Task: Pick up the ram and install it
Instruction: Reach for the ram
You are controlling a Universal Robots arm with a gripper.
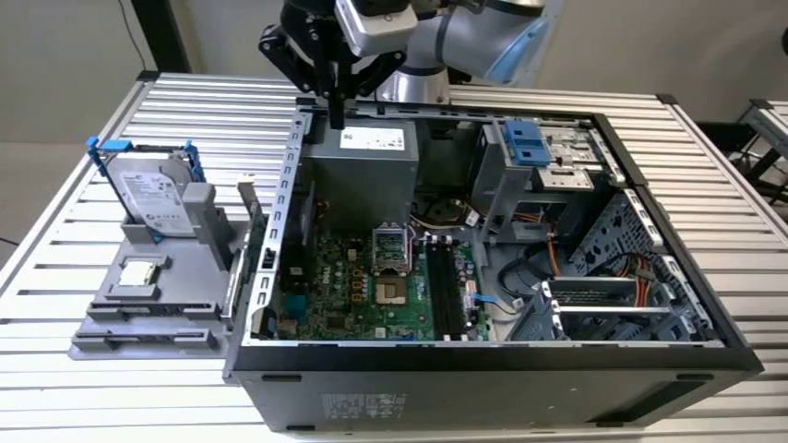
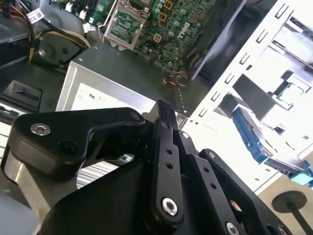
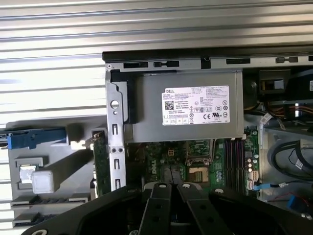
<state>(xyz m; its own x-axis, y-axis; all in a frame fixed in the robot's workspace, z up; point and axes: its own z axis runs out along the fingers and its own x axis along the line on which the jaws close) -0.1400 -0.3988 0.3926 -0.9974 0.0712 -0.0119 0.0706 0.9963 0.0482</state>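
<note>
One black two-finger gripper (image 1: 335,118), fingers pressed together, empty, hovering over grey metal power-supply box (image 1: 364,171). Thin greenish ram stick (image 1: 250,221) standing in grey plastic fixture (image 1: 148,305), at gripper's seven o'clock in exterior view. You're needing fingers spreading, squaring to stick's flat faces.

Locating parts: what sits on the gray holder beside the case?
A bracketed hard drive, a square processor chip, and the ram upright by the case wall; its lower end is hidden.

One computer case (image 1: 493,367), one hard drive (image 1: 158,194), one processor chip (image 1: 138,271), one ram (image 3: 100,166).
</note>
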